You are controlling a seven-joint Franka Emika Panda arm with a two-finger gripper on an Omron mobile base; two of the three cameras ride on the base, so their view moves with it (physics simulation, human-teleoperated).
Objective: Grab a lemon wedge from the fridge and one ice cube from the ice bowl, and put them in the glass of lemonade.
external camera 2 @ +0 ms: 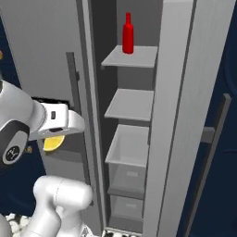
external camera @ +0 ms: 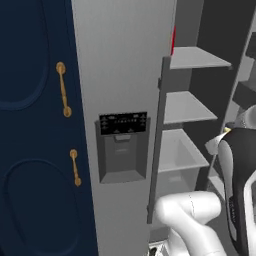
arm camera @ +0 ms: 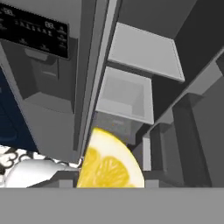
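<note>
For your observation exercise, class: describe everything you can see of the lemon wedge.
The lemon wedge is bright yellow, with a smooth curved rind edge and a paler cut face showing segment lines. In the hand view it stands at the bottom, right in front of the camera, before the open fridge. In the right base view it hangs under the gripper, apparently held there, outside the shelves.

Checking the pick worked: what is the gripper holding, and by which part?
The gripper holds the lemon wedge at its lower end; the exact contact spots are hidden. The cut face shows.
</note>
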